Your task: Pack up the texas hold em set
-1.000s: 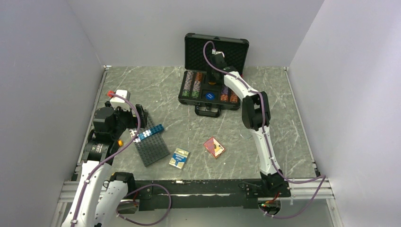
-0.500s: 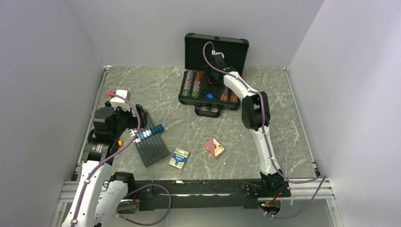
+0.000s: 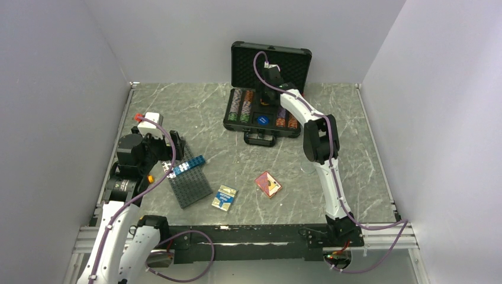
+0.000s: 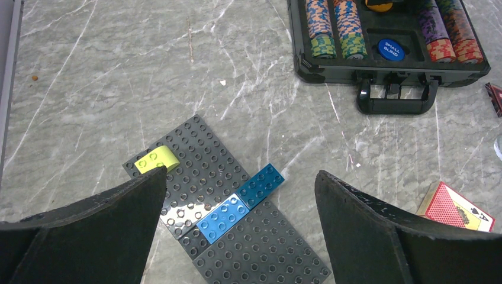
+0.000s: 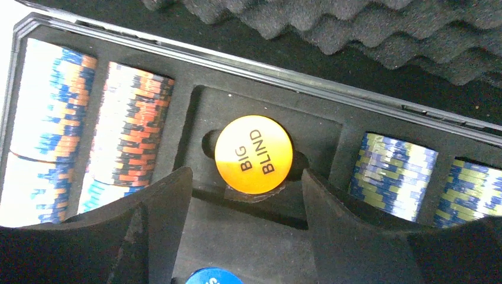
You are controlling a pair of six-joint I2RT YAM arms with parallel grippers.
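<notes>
The black case (image 3: 235, 125) lies open at the back middle, foam lid up, with striped chip rows (image 5: 127, 127) on both sides. An orange "BIG BLIND" disc (image 5: 253, 154) lies in its middle recess, and a blue disc (image 3: 263, 120) lies nearer. My right gripper (image 5: 245, 195) is open and empty just above the recess, its fingers either side of the orange disc. A red card deck (image 3: 268, 184) and a blue-yellow deck (image 3: 224, 197) lie on the table near the front. My left gripper (image 4: 240, 183) is open and empty above the building plate.
A dark grey studded plate (image 3: 188, 180) with blue bricks (image 4: 240, 200) and a yellow-green brick (image 4: 156, 160) lies at the front left. The case handle (image 4: 391, 102) points toward the arms. White walls enclose the table on three sides.
My right gripper has stayed over the case's middle compartment. The left arm has not moved.
</notes>
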